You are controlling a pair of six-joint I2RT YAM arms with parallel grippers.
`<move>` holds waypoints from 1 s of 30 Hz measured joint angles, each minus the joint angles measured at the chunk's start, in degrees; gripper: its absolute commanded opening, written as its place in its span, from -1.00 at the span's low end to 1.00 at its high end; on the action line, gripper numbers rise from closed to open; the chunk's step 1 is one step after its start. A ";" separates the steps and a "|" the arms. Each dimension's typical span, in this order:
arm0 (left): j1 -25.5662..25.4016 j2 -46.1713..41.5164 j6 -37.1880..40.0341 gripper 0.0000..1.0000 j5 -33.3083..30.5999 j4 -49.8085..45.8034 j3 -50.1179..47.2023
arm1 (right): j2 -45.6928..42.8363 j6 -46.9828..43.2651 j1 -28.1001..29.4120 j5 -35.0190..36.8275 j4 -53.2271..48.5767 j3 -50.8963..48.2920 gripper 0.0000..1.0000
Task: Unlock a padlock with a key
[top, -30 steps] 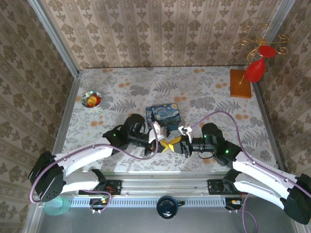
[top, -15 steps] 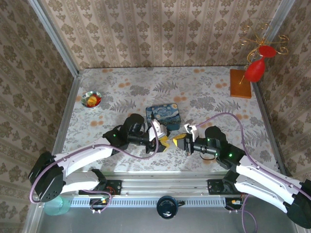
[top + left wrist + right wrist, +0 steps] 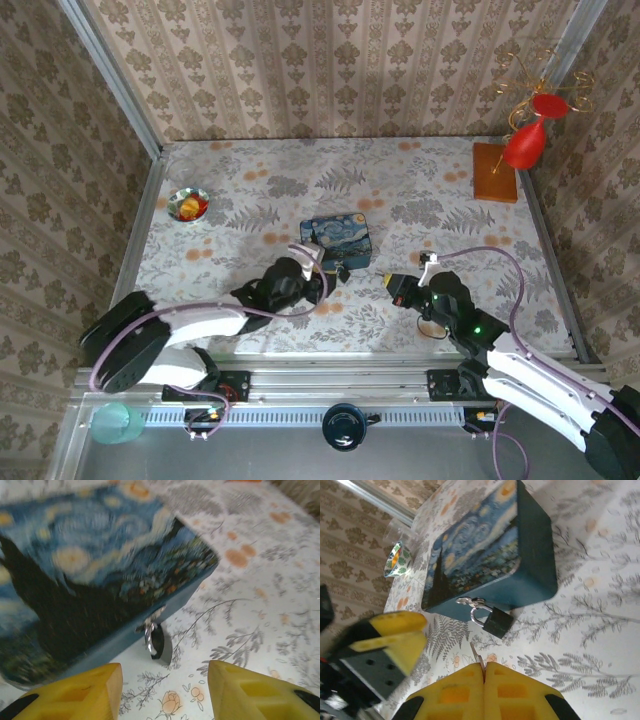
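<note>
The padlock (image 3: 496, 622) has a matt dark body and a bright metal shackle; the key (image 3: 476, 655) shows a bare metal blade. The tin (image 3: 485, 555) is smooth, glossy, printed. On the matt floral table cover (image 3: 440, 190): a wooden block (image 3: 495, 172) at two o'clock, a white bowl (image 3: 188, 203) with green leaves at ten.

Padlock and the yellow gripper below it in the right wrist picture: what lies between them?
In the right wrist view, the key pokes its thin metal blade from the shut right gripper toward the padlock; otherwise bare flowered tablecloth.
</note>
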 measured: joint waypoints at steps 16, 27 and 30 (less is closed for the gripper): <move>-3.43 24.17 -14.86 -0.07 -11.58 16.15 5.92 | -2.23 11.43 0.39 -0.52 6.29 -5.14 -1.00; -0.33 25.88 -17.70 -0.51 -11.63 14.51 9.44 | 0.81 11.56 0.44 -1.14 7.52 -5.16 -1.00; 0.59 26.03 -17.73 -0.62 -10.78 14.40 9.84 | 2.38 11.56 0.61 -1.57 7.56 -5.16 -1.00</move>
